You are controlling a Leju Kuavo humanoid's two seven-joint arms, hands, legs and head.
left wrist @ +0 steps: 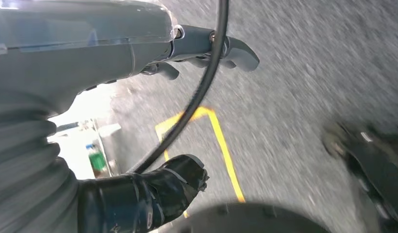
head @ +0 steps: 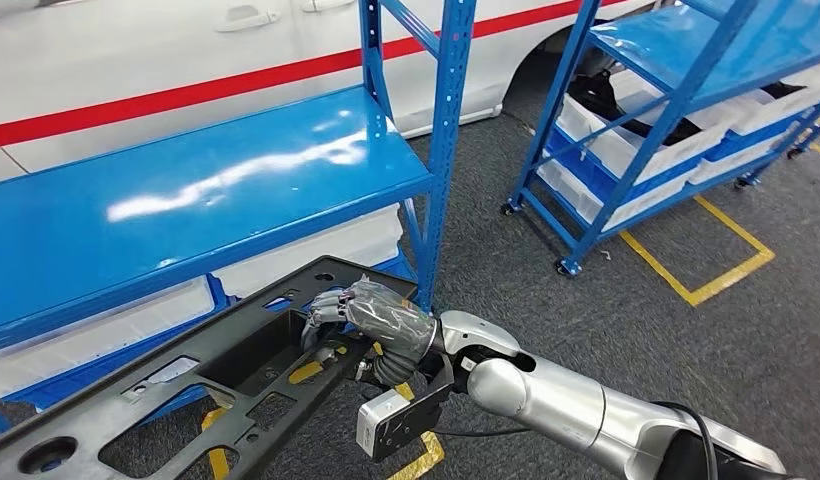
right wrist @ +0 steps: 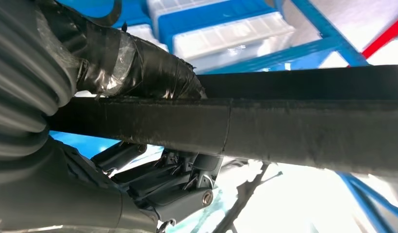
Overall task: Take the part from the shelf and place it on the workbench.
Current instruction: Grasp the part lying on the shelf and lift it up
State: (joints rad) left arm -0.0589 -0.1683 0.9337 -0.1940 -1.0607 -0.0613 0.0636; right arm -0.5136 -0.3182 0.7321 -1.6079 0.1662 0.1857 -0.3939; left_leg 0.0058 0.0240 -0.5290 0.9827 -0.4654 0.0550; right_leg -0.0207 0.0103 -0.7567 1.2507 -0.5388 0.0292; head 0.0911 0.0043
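Note:
A long black plastic frame part [head: 186, 385] with several cut-outs juts out in front of the blue shelf [head: 206, 190], below its bare top board. My right hand [head: 376, 318] grips the part near its far end, fingers curled over its upper edge. In the right wrist view the taped thumb [right wrist: 139, 68] presses on the part's black bar [right wrist: 284, 121], with the darker fingers [right wrist: 177, 189] on the bar's other side. My left hand [left wrist: 114, 58] hangs over grey floor, its fingers [left wrist: 211, 48] apart from the thumb [left wrist: 153, 194] and holding nothing.
White bins [head: 316, 245] sit on the lower level of the near shelf. A second blue rack [head: 676, 110] on wheels stands at the right, with bins and dark parts. A white car with a red stripe [head: 136, 50] is behind. Yellow lines [head: 716, 260] mark the grey floor.

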